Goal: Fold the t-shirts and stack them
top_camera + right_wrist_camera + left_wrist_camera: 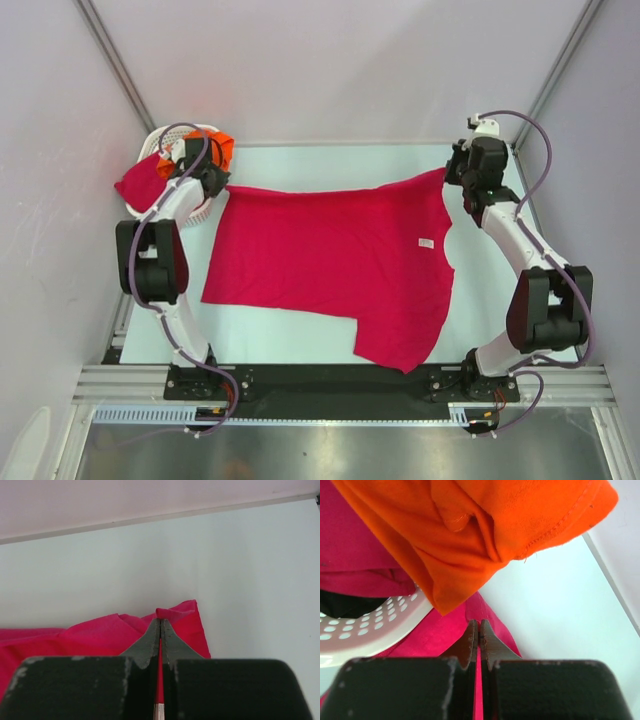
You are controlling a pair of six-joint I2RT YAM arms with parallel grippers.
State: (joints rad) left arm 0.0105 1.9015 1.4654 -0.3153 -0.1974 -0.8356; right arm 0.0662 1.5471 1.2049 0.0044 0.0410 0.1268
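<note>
Both grippers are clamped shut on the crimson t-shirt [330, 260], the left gripper [478, 625] pinching its far corner at ten o'clock just beside the white basket [370, 625], the right gripper [160, 622] pinching the far corner at two o'clock. It lies spread across the middle of the table [260, 325], while an orange t-shirt [495, 520] hangs over the basket rim. To me this looks like laying it flat, and the next move, the first fold, calls for carrying both corners evenly toward six o'clock.

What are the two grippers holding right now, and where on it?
Both pinch the spread crimson t-shirt: left gripper its far left corner, right gripper its far right corner.
</note>
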